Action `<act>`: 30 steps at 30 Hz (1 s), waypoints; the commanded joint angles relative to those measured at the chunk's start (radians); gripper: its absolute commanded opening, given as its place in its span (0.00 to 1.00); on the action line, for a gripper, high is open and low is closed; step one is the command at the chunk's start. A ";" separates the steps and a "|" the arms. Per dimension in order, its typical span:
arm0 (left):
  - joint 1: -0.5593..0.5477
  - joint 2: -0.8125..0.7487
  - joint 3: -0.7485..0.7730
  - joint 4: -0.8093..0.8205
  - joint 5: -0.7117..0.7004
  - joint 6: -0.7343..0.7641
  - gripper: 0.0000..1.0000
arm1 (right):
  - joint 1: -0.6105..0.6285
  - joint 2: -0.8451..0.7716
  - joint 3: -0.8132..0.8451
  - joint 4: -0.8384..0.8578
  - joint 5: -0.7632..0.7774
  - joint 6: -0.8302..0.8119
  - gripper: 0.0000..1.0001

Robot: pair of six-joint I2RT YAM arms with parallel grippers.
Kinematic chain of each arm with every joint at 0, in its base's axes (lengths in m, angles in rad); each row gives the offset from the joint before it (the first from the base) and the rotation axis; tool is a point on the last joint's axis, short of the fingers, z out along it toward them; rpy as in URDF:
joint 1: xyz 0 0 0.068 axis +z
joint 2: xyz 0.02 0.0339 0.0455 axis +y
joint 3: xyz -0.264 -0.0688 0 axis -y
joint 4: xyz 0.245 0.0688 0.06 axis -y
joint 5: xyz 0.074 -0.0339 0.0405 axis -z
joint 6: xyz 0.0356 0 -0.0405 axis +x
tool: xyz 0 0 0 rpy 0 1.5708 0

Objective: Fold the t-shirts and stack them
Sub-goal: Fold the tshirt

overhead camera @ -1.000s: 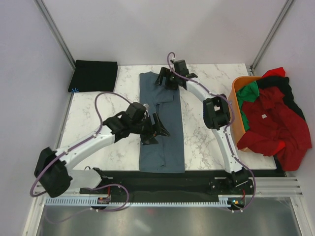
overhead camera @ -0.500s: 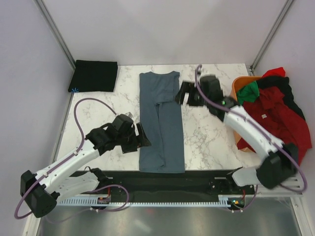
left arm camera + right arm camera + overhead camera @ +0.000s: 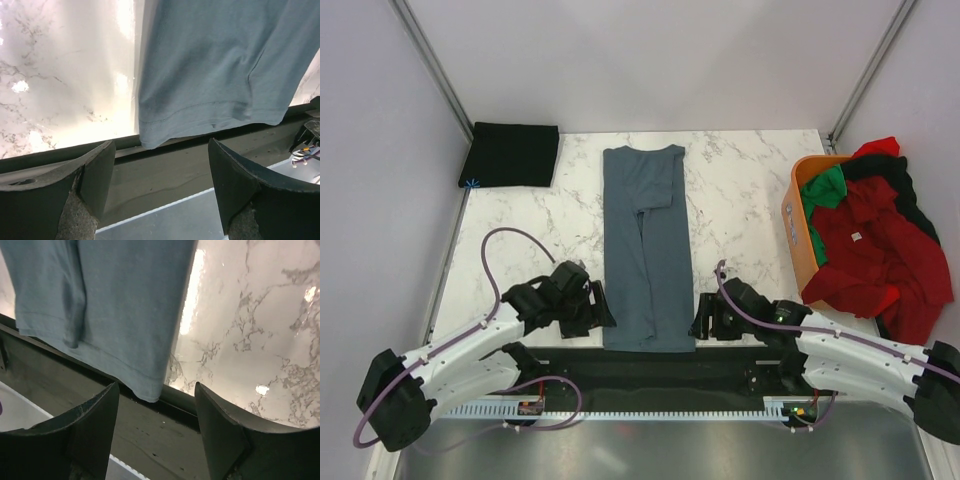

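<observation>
While the grey t-shirt (image 3: 648, 250) lies folded into a long strip down the centre of the marble table (image 3: 750, 200), hem at the lower edge, my left gripper (image 3: 597, 312) sits beside the hem's left corner and my right gripper (image 3: 701, 325) beside its right corner, both with fingers apart, holding nothing. A folded black t-shirt (image 3: 510, 153) lies at upper left; an orange basket (image 3: 796, 230) at right holds red and green garments (image 3: 870, 250).
</observation>
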 commanded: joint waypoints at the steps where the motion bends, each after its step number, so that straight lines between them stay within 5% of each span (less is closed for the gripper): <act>1: 0.002 -0.002 -0.036 0.089 0.026 -0.013 0.81 | 0.042 -0.006 -0.057 0.110 0.045 0.093 0.67; 10: 0.002 0.072 -0.125 0.212 0.057 -0.028 0.79 | 0.127 0.155 -0.070 0.225 0.063 0.113 0.46; 19: 0.002 0.096 -0.153 0.276 0.081 -0.037 0.64 | 0.134 0.170 -0.079 0.245 0.071 0.116 0.27; 28: 0.000 0.136 -0.136 0.296 0.098 -0.028 0.25 | 0.136 0.172 -0.077 0.251 0.070 0.108 0.05; 30: 0.000 0.124 -0.139 0.296 0.097 -0.031 0.08 | 0.136 0.175 -0.070 0.242 0.063 0.099 0.00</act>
